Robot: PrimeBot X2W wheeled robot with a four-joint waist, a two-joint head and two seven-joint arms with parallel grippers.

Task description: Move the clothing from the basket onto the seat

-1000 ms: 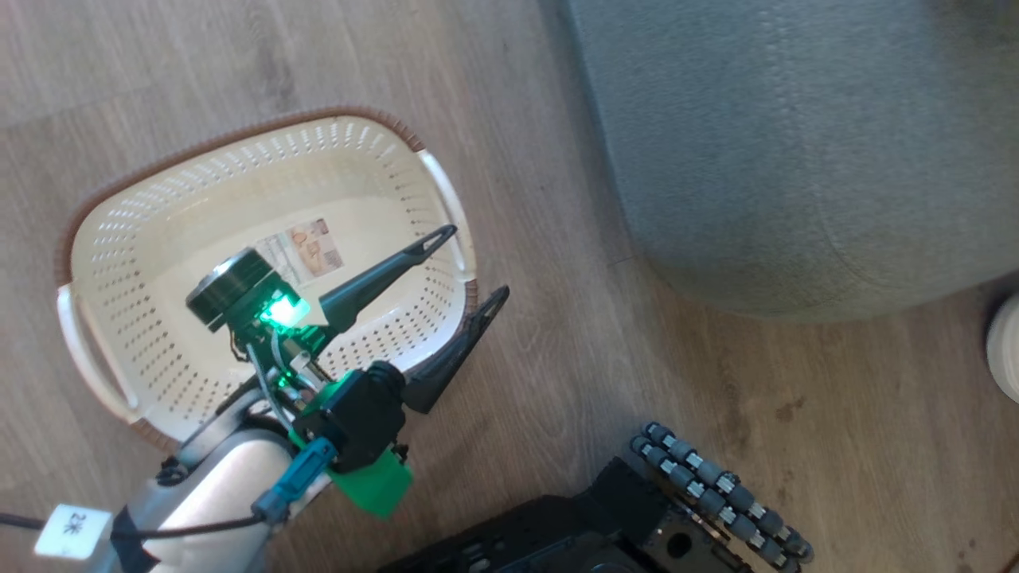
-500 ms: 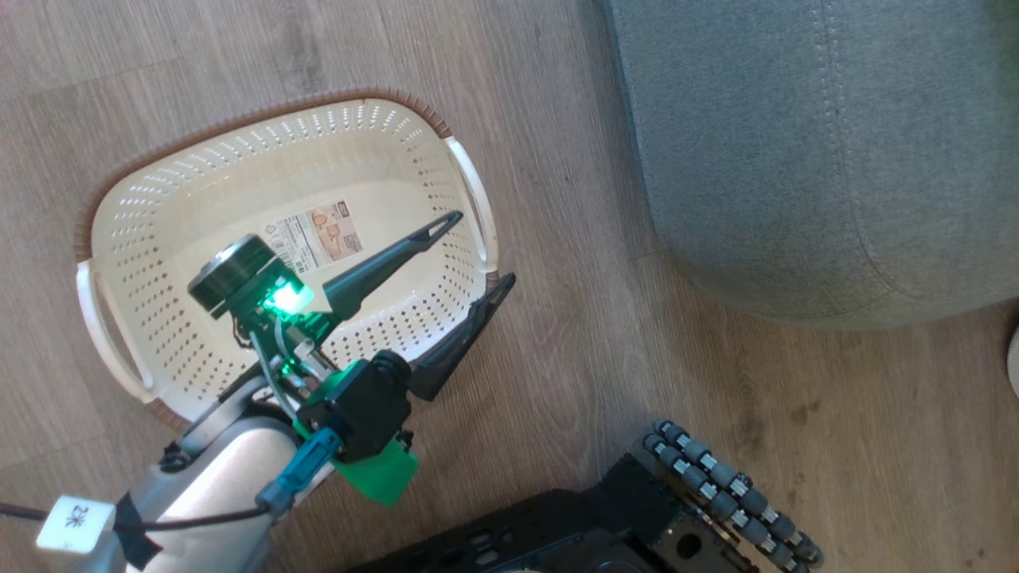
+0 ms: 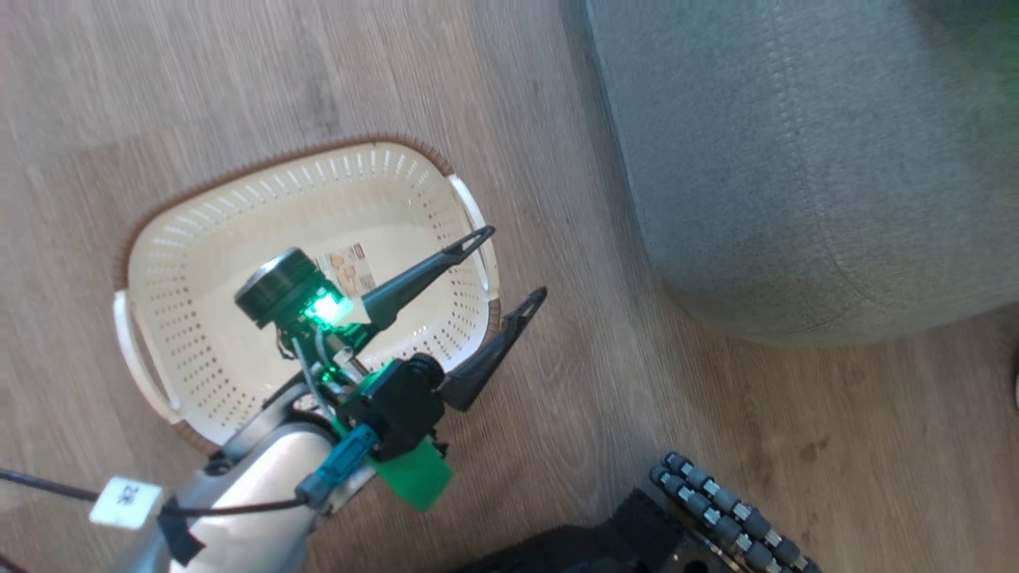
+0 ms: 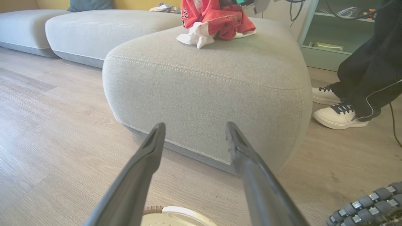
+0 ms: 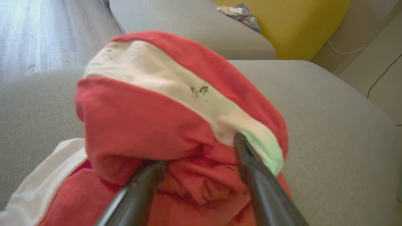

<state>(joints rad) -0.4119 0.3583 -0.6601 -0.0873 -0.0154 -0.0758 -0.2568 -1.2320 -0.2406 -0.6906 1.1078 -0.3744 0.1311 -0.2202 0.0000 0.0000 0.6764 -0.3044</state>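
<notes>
You are seeing the right hand point(image 5: 198, 150) spread, gripping nothing; the soft red-and-white fabric clothing point(image 5: 141, 125) is bunching between its fingers, mid-frame, on the grey upholstered seat point(image 5: 329, 125), the cream perforated basket point(image 3: 199, 263) lying empty.

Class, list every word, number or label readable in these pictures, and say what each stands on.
"LS", perhaps: dark lettering, partly hidden, on the red clothing lying on the seat.
Sticker on the floor of the basket: too small to read.
White tag on a black cable: blurred, unreadable.
</notes>
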